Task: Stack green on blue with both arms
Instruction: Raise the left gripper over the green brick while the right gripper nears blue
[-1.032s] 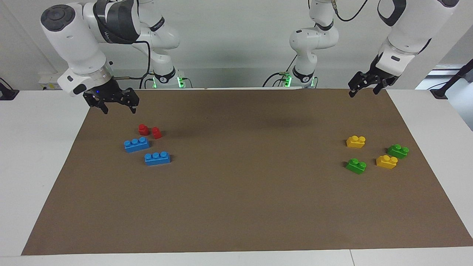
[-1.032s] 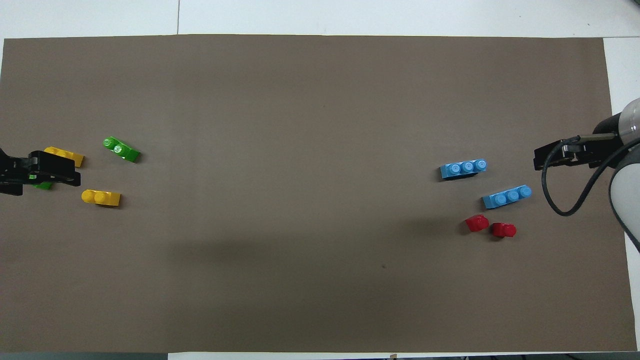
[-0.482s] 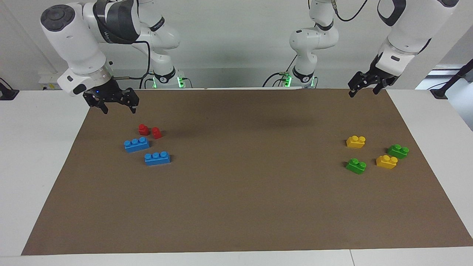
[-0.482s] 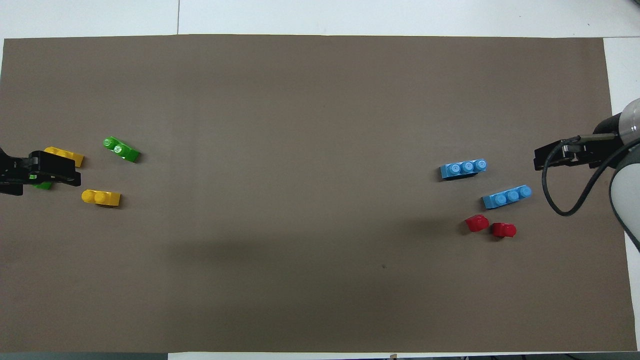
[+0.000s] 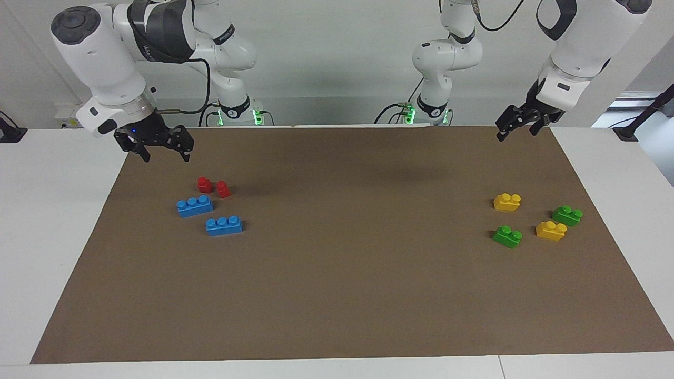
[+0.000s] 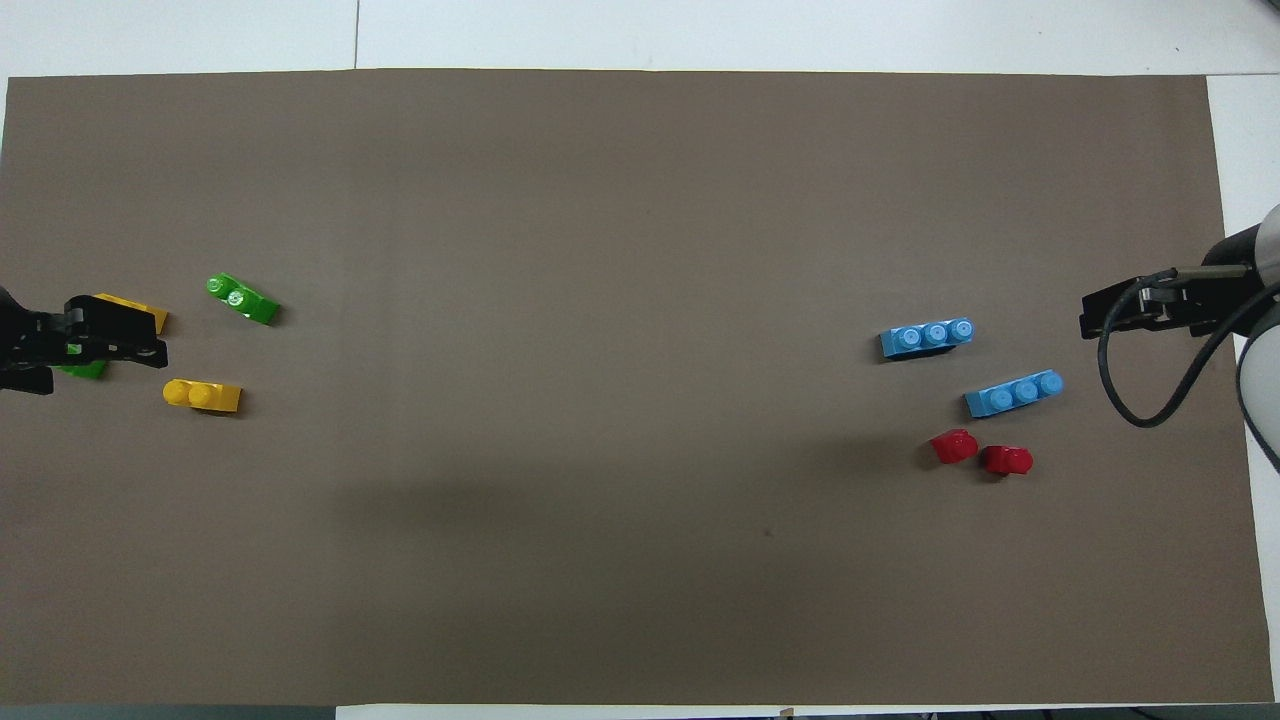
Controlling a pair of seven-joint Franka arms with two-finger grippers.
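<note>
Flanking the blue bricks (image 5: 195, 206), red pieces (image 5: 214, 187); yellow bricks (image 5: 507, 202) among green bricks (image 5: 507, 236); both jaws released, raised

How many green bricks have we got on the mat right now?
2, both toward the left arm's end of the mat. One green brick lies farther from the robots; the other sits nearer the mat's edge, half covered by the left claw in the overhead view.

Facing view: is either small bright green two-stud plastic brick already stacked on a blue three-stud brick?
No. Both green bricks lie on the brown mat, apart from the blue bricks.
</note>
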